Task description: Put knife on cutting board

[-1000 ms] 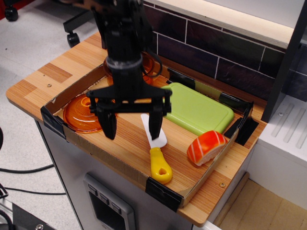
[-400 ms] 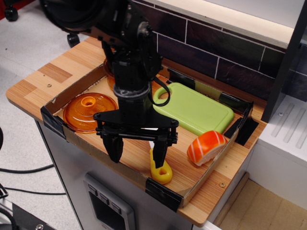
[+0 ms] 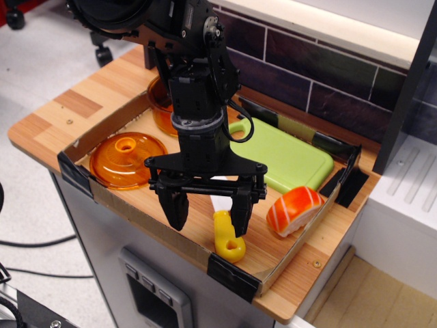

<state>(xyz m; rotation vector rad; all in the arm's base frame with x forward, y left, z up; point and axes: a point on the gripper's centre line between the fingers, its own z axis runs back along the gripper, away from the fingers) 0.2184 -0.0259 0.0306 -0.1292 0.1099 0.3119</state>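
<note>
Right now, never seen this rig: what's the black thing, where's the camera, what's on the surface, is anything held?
The black thing is a single robot arm reaching down; at its tip is the two-fingered black gripper. There is one camera view only, taken from above and in front of the counter, looking down at an angle.

On the wooden counter sits a shallow cardboard tray with black taped corners. In it lie a light green plastic cutting board with rounded corners, a small toy knife with a white blade and yellow handle, an orange and white toy sushi piece, a round orange plastic lid with a knob and an orange bowl partly hidden behind the arm.

Nothing is held. The jaws are spread wide, hanging over the knife, one finger close by its handle.
</note>
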